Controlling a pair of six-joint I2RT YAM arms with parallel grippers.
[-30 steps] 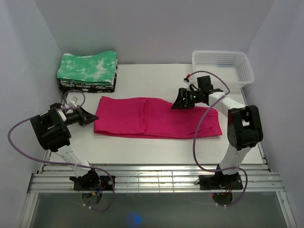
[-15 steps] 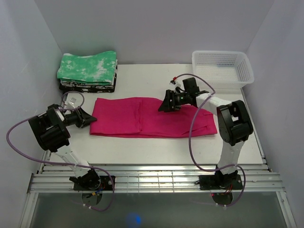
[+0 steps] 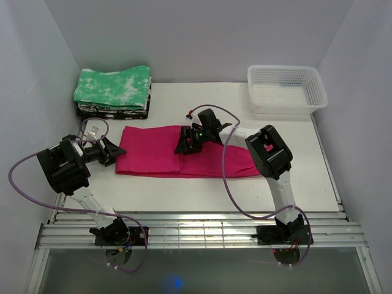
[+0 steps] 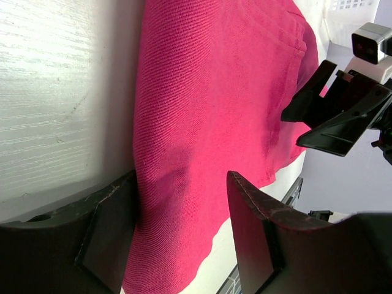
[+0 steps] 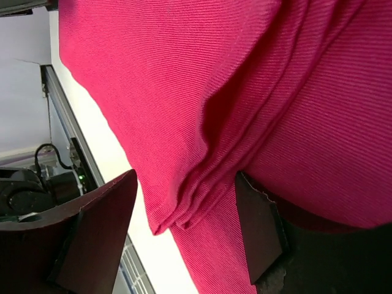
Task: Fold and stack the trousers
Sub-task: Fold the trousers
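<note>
**Free room and obstacles.** Just ahead of the left gripper (image 3: 119, 151), whose jaws stand parted, the trousers (image 3: 150, 156) lie low and flat. Farther ahead, the right gripper (image 3: 182, 146) and right arm (image 3: 269, 156) bar the way. Off each gripper's far side lies bare table (image 3: 202, 104), bounded by the cloth stack (image 3: 113, 89) and basket (image 3: 285, 105).

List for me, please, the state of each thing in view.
trousers: folded, lying flat.
left hand: open, at the trousers' left end.
right hand: open, over a fold edge of the trousers.
green-and-white cloth: folded, atop a stack.
basket: upright.
</note>
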